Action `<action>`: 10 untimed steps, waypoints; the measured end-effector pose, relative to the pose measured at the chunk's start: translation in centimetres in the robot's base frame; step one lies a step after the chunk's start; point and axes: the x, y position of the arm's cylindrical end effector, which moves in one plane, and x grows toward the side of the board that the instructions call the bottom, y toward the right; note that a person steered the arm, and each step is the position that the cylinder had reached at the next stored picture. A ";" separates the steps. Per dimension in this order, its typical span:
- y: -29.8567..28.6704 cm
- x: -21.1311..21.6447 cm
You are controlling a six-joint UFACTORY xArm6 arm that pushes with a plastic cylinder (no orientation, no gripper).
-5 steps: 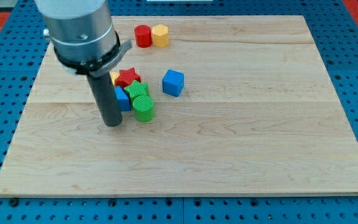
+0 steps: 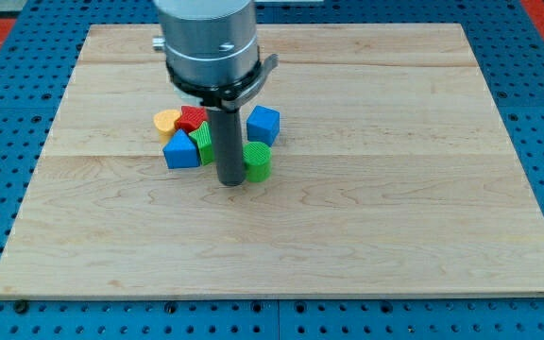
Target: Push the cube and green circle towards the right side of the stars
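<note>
The jawless tip [image 2: 230, 181] touches the green circle's [image 2: 258, 161] left side; this light, rigid circle slides readily.

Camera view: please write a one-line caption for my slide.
My tip touches the left side of the green circle, below the blue cube, with the red star further left.

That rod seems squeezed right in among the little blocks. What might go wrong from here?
My tip sits against the green circle's left side, with the green star close on its other side, so a careless sweep could drag the stars along. The round block may also roll off sideways, or bump the blue cube askew.
</note>
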 end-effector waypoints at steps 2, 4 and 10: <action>0.2 -4.8; 0.7 -6.2; 13.1 -13.8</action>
